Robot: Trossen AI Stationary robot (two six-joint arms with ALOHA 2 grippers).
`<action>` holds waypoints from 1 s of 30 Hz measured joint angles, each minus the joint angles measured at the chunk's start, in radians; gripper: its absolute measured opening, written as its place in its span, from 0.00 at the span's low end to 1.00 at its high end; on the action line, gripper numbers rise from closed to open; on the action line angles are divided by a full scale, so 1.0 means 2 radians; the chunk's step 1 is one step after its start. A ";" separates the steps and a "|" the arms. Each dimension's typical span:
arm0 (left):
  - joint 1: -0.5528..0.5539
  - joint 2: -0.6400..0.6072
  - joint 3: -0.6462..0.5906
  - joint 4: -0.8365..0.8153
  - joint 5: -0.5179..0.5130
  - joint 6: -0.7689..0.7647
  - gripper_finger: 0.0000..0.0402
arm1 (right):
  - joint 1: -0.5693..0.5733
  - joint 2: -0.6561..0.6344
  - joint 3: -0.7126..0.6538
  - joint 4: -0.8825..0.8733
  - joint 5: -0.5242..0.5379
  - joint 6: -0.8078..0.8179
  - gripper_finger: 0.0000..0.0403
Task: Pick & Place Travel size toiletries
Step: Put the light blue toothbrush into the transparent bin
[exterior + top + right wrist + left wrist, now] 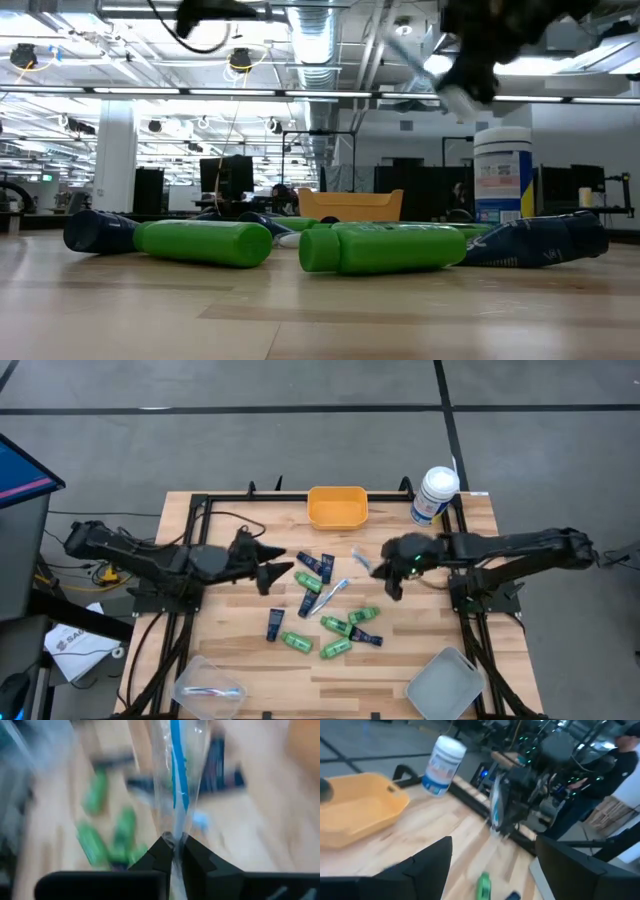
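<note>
Toiletries, small green bottles and navy flat tubes, lay scattered mid-bench. My right gripper pinched a clear-wrapped white-and-blue toothbrush above them. My left gripper hovered beside them, fingers spread wide, holding nothing.

Both arms matte black, built from rounded joint housings linked by slim segments. Left hand: two dark, flat, wedge-shaped fingers, edges straight, surfaces plain. Right hand: same dark finish; fingers angular, tapering to blunt tips. Small green indicator light glows on the right arm's wrist housing. Black cables trail from the left arm's base. Each arm is mounted on a black frame bolted along the bench side.
</note>
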 joint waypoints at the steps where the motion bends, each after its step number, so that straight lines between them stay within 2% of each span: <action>1: 0.013 0.012 0.000 0.025 0.018 0.013 0.69 | -0.006 -0.011 0.000 0.020 0.000 0.001 0.06; 8: 0.113 0.127 0.000 0.269 0.167 0.065 0.68 | -0.022 -0.050 0.001 0.088 0.000 -0.007 0.01; 14: 0.164 0.229 0.002 0.434 0.259 0.065 0.68 | -0.022 -0.048 0.001 0.098 0.000 -0.007 0.06; 17: 0.172 0.273 0.021 0.464 0.295 0.065 0.68 | -0.022 -0.047 0.001 0.099 0.000 -0.007 0.06; 22: 0.171 0.326 0.078 0.464 0.352 0.082 0.68 | -0.022 -0.042 0.001 0.100 0.000 -0.007 0.02; 26: 0.168 0.352 0.123 0.465 0.356 0.118 0.68 | -0.021 -0.033 0.000 0.100 0.000 -0.007 0.03; 30: 0.170 0.368 0.142 0.462 0.360 0.119 0.68 | -0.021 -0.028 0.000 0.104 0.000 -0.007 0.07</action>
